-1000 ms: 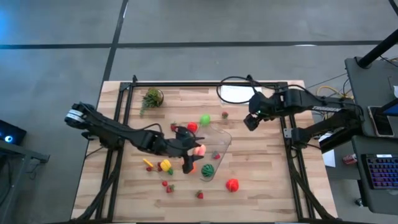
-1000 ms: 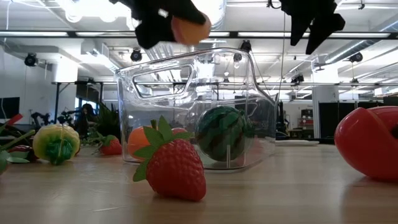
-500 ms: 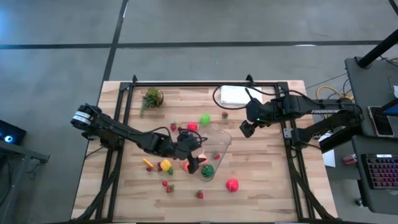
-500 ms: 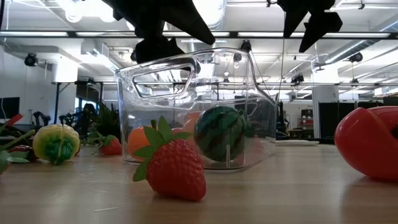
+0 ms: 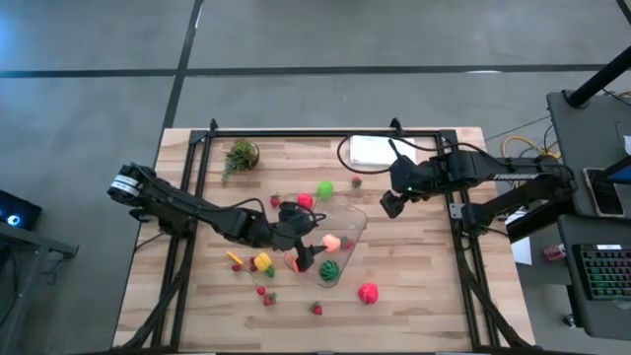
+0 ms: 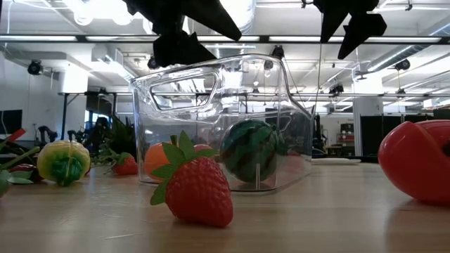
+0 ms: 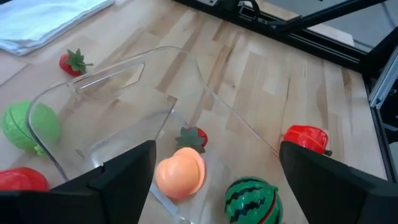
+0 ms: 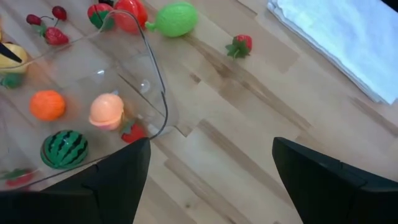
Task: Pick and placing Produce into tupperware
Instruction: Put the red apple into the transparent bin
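Clear tupperware [image 5: 330,242] sits mid-frame on the tabletop [image 5: 414,286], holding a peach [image 7: 180,174], striped watermelon [image 7: 252,200], orange [image 8: 47,104] and small strawberry [image 7: 191,137]. Left gripper [image 5: 308,251] hangs above it, fingers spread empty. Right gripper [image 5: 391,204] waits upper right, fingers apart.

an open-plan lab or workshop floor is indicated. a wooden slatted table [image 5: 414,286] is set on a black metal frame [image 5: 197,148] over a grey concrete floor [image 5: 296,35] marked with dark lines. beside the table, a side desk [image 5: 592,158] with a keyboard [image 5: 603,271] and bundled cables [image 5: 523,146] is seen. in the low view, a large hall is shown behind the table, with an exposed ceiling, strip lights [image 6: 63,39], hanging fixtures and pillars [image 6: 365,123], and distant workstations.
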Controlling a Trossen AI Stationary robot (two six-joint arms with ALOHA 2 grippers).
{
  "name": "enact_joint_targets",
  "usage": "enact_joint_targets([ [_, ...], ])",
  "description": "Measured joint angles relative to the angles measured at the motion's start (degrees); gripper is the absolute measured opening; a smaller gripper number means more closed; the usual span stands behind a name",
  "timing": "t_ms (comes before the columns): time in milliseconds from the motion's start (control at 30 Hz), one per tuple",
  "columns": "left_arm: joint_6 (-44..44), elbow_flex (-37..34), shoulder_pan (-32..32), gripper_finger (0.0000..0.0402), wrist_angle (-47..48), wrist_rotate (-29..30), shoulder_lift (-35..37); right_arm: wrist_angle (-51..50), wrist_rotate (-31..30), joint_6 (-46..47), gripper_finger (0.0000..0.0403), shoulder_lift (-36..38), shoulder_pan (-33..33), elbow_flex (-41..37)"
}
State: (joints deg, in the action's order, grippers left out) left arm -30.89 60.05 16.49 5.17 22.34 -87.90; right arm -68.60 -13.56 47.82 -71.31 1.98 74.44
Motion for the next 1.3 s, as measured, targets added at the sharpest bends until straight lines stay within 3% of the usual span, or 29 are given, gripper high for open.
enact_joint_targets([
  [1300,-0.35,-0.57,-0.81,0.0327,7.89,3.92,7.19,0.33,-1.3,-0.88,0.0329,0.0,-0.26,0.0],
])
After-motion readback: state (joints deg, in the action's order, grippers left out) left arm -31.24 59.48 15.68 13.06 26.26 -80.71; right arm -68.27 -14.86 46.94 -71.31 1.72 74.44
